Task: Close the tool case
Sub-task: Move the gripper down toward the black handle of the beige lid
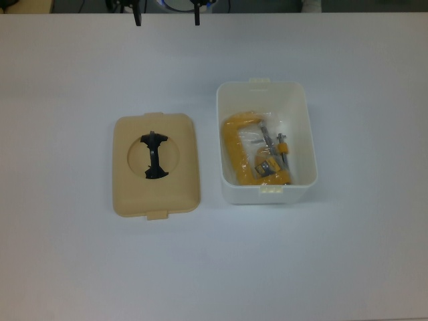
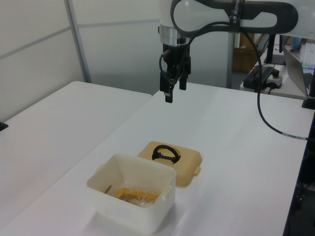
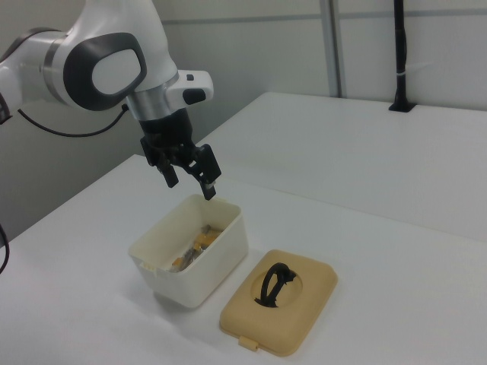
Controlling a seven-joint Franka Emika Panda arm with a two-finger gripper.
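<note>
The white tool case sits open on the white table, and it serves as the landmark here. In the top view its whole interior shows: a yellow clamp in a clear plastic bag, with a metal screw part beside it, fills most of the floor. The left view and the right view give only a slanting glimpse of that yellow content over the case's rim.

The beige lid lies flat on the table just beside the case, apart from it, with its round recess and black handle facing up. In the top view it is on the case's left; in the right view it lies in front and to the right of the case; in the left view it is behind the case. The side views show the handle arching up out of the recess, which the top view flattens.

The top view shows only the two dark fingertips of the gripper at the upper edge, well beyond the case and lid. The left view and right view show part of the arm, with the gripper hanging in the air above table level, higher than the case, fingers spread apart and holding nothing. It touches neither case nor lid.
</note>
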